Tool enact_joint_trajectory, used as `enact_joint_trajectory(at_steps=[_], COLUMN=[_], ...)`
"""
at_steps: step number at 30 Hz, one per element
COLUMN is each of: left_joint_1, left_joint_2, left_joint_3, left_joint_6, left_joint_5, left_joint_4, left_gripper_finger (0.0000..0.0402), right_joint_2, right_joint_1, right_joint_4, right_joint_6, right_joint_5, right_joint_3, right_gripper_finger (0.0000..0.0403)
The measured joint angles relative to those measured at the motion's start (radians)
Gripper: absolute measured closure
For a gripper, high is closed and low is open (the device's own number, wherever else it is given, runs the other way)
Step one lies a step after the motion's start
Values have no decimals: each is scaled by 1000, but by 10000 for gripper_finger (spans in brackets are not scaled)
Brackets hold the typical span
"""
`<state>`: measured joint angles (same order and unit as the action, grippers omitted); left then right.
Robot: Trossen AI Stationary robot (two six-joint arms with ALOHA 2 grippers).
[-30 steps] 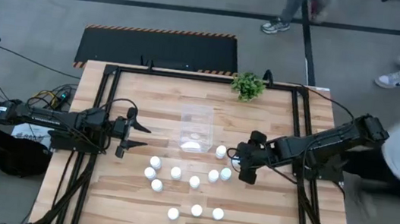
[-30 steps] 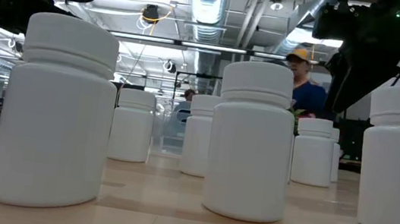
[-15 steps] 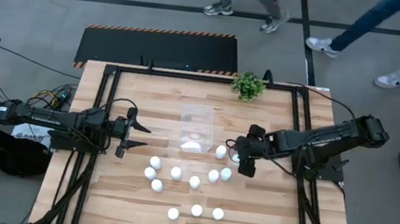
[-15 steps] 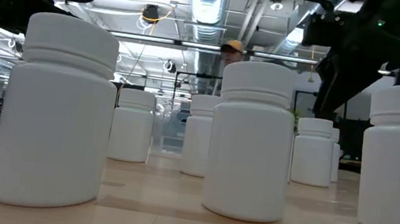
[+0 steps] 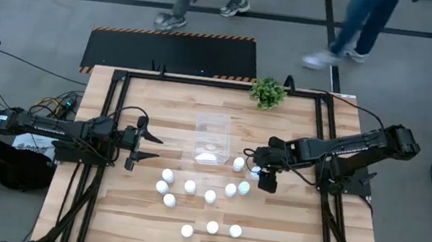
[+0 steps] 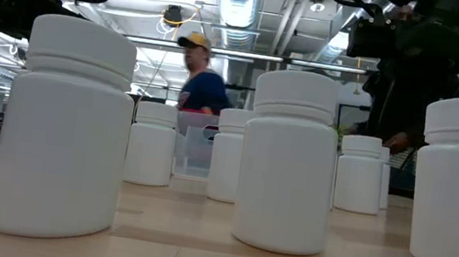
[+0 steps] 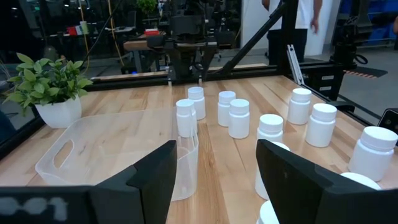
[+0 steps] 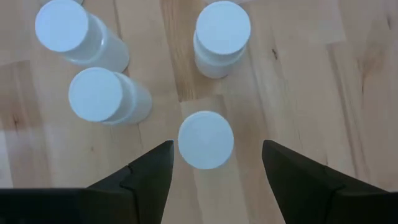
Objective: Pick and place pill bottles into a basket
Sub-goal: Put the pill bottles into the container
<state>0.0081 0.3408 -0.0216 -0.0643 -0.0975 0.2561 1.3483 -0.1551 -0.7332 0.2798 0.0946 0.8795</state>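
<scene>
Pill bottles (image 5: 210, 195): plain white, caps and bodies alike; basket (image 5: 212, 140): clear, colourless plastic; table (image 5: 161, 98): pale wood planks with black frame rails; potted plant (image 5: 267, 93): green leaves, white pot; floor mat (image 5: 171, 52): black with orange-and-black striped edge; arms: dark

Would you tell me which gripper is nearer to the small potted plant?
The right gripper. It hovers over the bottles, below the potted plant in the high view; the left gripper waits beyond the basket.

Upright white pill bottles (image 5: 209, 195) beside clear basket (image 5: 213, 129)
</scene>
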Motion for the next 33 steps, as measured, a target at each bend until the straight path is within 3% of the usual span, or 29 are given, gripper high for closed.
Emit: enact_joint_trajectory(at_steps=[33], left_joint_1=[0], left_joint_2=[0], left_joint_3=[0], left_joint_6=[0], left_joint_5=[0], left_joint_4=[4], left_gripper_finger=[191], right_joint_2=[43], right_joint_1=[-25], right_joint_4=[27], right_joint_6=[9], right_joint_5=[40], right_joint_3=[-2], right_gripper_finger=[163])
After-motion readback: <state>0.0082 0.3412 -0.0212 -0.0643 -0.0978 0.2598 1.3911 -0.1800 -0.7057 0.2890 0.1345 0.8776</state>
